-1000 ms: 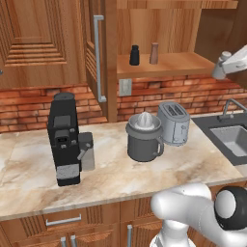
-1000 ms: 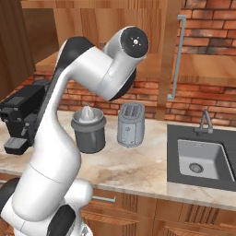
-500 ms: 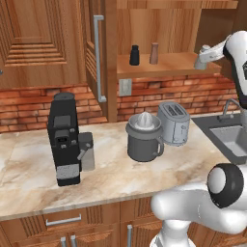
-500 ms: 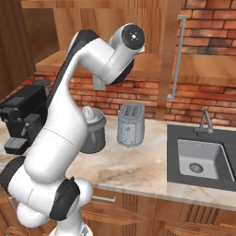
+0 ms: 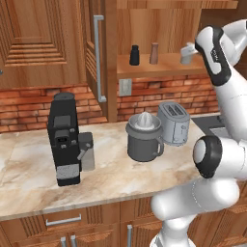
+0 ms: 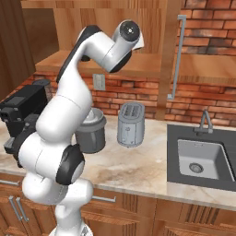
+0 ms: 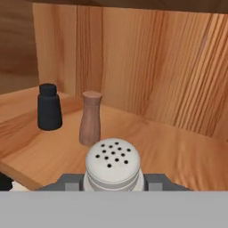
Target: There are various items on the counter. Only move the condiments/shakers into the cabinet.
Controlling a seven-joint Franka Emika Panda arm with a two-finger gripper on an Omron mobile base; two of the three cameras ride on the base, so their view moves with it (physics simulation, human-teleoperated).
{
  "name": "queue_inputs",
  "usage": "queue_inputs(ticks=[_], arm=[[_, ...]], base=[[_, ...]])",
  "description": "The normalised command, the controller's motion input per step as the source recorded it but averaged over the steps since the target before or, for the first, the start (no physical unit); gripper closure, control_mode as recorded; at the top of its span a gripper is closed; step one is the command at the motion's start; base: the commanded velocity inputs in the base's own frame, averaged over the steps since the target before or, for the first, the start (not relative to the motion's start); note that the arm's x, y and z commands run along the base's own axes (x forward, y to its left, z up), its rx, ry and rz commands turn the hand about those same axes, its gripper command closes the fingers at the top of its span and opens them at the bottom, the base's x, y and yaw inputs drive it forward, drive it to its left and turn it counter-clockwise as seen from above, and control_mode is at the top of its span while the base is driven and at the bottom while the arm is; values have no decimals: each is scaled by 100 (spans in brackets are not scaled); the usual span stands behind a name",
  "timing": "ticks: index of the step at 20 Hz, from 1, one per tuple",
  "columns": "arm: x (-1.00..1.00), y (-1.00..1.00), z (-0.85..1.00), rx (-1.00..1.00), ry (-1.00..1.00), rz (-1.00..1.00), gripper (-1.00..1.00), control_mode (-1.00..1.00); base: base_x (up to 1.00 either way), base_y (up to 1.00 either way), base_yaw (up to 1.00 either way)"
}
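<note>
Our gripper (image 7: 113, 186) is closed on the pale grey shaker (image 7: 113, 165); in the hand view the grey pads sit tight against its sides just below the perforated cap, with no gap showing. The shaker stands upright in the grip, its long axis vertical and the holed top facing up toward the camera. From the left base view we see the same shaker (image 5: 187, 53) carried at the right end of the cabinet shelf (image 5: 159, 68), at about shelf height; whether its base already touches the wood we cannot tell.

As we judge it, the step in hand is setting this last shaker down inside the cabinet. To do it well we should keep the axis plumb, bring the base over bare shelf well inside the front edge, and lower until it rests before we let the pads part. We should also stay to the right of the brown wooden shaker (image 7: 90, 117) and the black shaker (image 7: 48, 107), which stand upright on the shelf, near each other and apart from ours.

Below, the grey citrus juicer (image 5: 144, 137), the silver toaster (image 5: 173, 122) and the black coffee machine (image 5: 64, 137) sit on the marble counter (image 5: 29, 169) and should be left alone.
</note>
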Motion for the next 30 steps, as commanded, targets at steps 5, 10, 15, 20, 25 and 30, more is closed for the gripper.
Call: queue_inputs(ticks=[5, 10, 15, 20, 25, 30], arm=[[65, 0, -14, 0, 5, -2, 100, -100], [21, 0, -36, 0, 2, 0, 100, -100], [20, 0, -32, 0, 0, 0, 100, -100], [31, 0, -24, 0, 0, 0, 100, -100], [37, 0, -18, 0, 0, 0, 100, -100], [38, 0, -27, 0, 0, 0, 100, -100]], base=[[0, 0, 0], [0, 0, 0], [0, 0, 0], [0, 0, 0], [0, 0, 0], [0, 0, 0]])
